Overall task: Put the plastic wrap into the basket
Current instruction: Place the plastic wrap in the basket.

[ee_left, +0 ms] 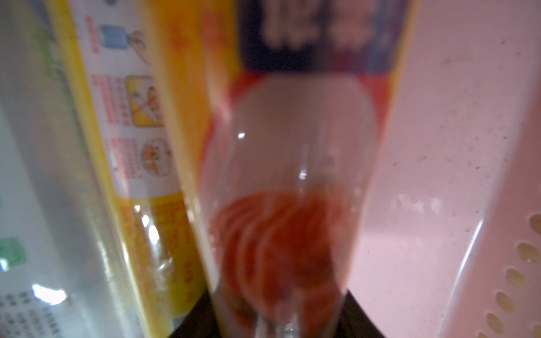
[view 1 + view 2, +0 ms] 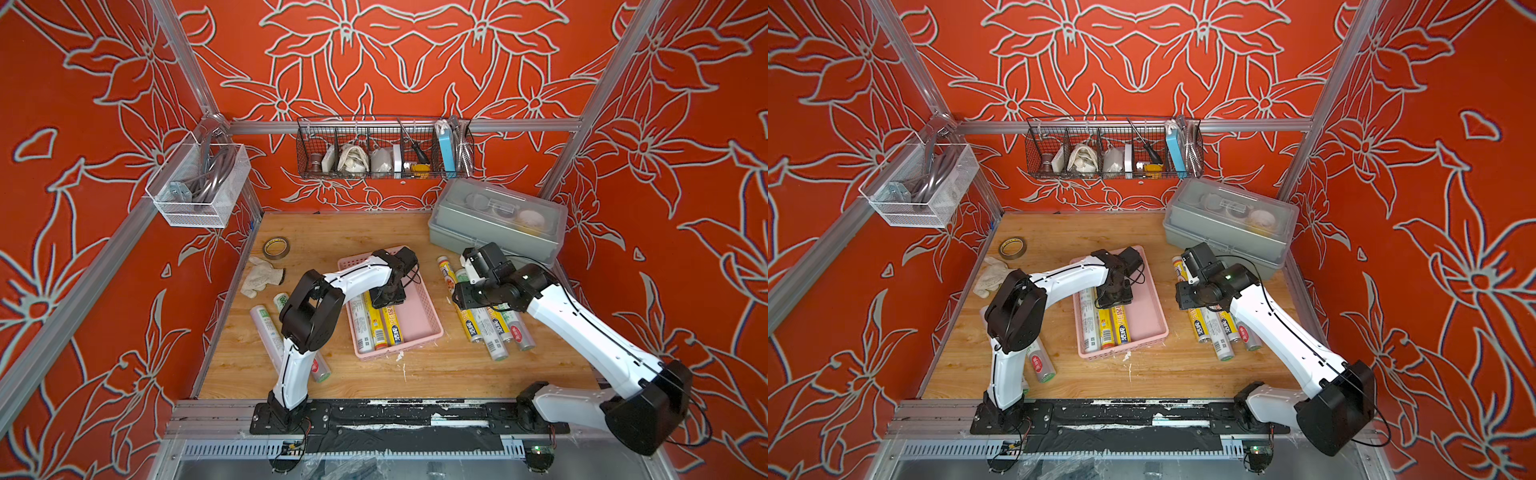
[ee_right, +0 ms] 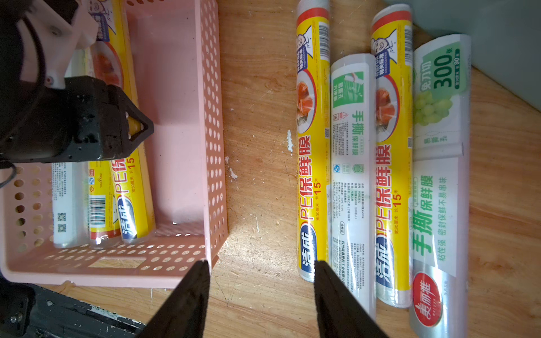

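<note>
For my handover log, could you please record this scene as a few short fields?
Basket: pink, on table, three rolls inside
Rolls outside: four rolls right of basket, two rolls left of it
Left end effector: in basket, over a yellow roll, grip unclear
Right end effector: open, empty, above table between basket and four rolls

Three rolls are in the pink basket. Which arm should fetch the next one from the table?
Right. The right gripper hangs open and empty next to the nearest yellow roll, one of four lying on its side of the table. The left gripper is down inside the pink basket, at the outer yellow roll.
</note>
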You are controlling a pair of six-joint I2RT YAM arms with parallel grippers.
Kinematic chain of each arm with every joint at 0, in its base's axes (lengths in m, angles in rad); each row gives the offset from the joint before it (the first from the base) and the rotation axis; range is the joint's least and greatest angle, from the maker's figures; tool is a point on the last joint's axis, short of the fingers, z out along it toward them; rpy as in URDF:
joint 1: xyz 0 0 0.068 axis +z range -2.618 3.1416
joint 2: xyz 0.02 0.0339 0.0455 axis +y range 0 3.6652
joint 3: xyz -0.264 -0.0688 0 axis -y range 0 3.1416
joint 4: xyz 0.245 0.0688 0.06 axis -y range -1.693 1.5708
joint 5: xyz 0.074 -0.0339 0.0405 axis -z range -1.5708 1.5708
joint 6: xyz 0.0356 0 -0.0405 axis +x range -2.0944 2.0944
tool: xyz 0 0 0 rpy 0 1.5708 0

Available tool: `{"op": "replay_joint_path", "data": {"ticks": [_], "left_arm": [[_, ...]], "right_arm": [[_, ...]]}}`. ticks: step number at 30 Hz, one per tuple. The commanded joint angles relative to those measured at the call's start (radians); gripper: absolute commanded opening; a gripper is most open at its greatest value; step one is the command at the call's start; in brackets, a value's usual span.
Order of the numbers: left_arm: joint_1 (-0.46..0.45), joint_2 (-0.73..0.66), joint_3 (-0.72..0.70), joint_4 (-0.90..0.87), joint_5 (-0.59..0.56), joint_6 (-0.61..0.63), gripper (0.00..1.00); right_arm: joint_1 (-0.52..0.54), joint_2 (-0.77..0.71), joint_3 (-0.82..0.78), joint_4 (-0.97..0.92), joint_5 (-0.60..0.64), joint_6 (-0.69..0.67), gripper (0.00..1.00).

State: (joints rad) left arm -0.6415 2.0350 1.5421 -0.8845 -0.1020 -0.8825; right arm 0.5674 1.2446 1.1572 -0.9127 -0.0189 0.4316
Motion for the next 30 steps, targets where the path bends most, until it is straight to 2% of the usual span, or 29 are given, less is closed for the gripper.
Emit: {"op": "replay_joint_path", "data": {"ticks": [1, 10, 13, 18, 23, 30], "left_arm": [[0.004, 0.008, 0.0, -0.028, -0.04, 0.012, 0.49], [-0.026, -0.051, 0.02, -0.094, -0.094, 0.017, 0.57], [-0.028, -0.076, 0.003, -0.079, -0.092, 0.017, 0.49], [-0.027, -0.073, 0.022, -0.092, -0.084, 0.025, 0.31], [-0.027, -0.094, 0.03, -0.109, -0.07, 0.024, 0.31], [-0.027, -0.104, 0.049, -0.144, 0.021, 0.018, 0.35]], "right_arm": [[-0.009, -0.019, -0.017, -0.022, 0.004, -0.007, 0.58], [-0.012, -0.017, -0.021, -0.023, 0.002, -0.002, 0.58], [-0.012, -0.017, -0.022, -0.022, 0.002, -0.003, 0.57], [-0.012, -0.019, -0.024, -0.023, 0.0, -0.001, 0.58], [-0.012, -0.025, -0.024, -0.025, 0.0, -0.001, 0.58], [-0.014, -0.021, -0.026, -0.022, -0.004, 0.002, 0.57]]}}
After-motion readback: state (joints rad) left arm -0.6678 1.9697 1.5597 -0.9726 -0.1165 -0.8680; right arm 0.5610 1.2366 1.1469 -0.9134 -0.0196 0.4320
